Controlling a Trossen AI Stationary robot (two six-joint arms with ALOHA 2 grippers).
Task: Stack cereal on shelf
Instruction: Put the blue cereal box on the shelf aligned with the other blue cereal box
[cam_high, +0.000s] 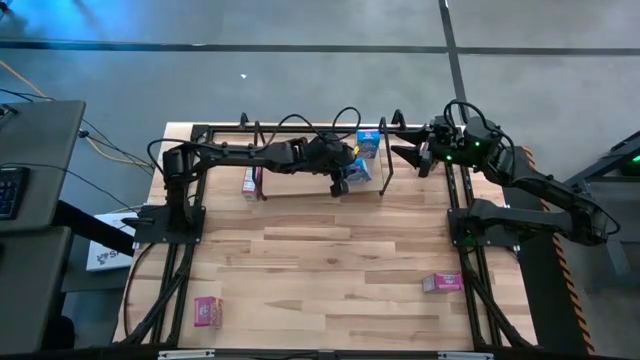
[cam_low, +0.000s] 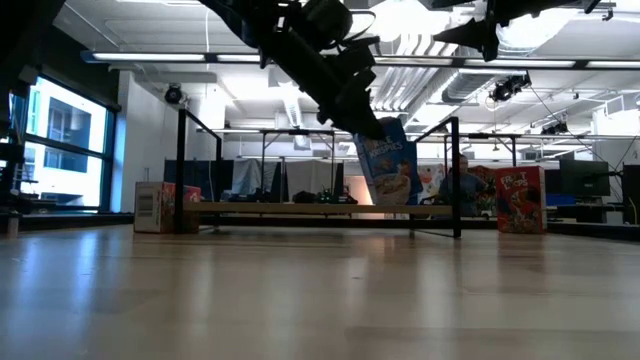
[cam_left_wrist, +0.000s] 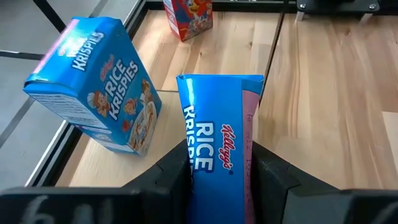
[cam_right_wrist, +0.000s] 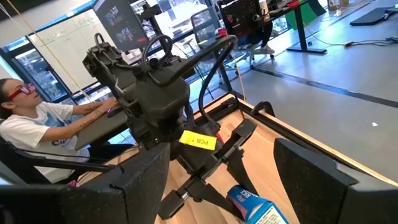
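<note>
Two blue boxes matter right now: the one pinched in my left gripper (cam_left_wrist: 217, 177) and the one already standing on the shelf (cam_high: 300, 185). My left fingers are pressed against the broad faces of the held Rice Krispies box (cam_left_wrist: 219, 137), whose long axis runs straight out from the gripper and, in the low view, tips down toward the shelf board with its lower end close above the board. The second blue box (cam_left_wrist: 96, 87) sits just beside it on the shelf, standing upright, and it lies to one side of my held box and not under it, as far as I can judge. So I think the coming move turns on this: lowering the held box onto bare board next to its neighbour, or squaring it up to rest against it.

My left arm is plainly the nearer one. My right gripper (cam_high: 405, 155) hangs off the shelf's right end with its fingers spread and nothing between them.

Other cereal is about: a red box (cam_high: 250, 181) at the shelf's left part and two pink ones (cam_high: 207, 312) (cam_high: 441, 283) well apart on the near table.
</note>
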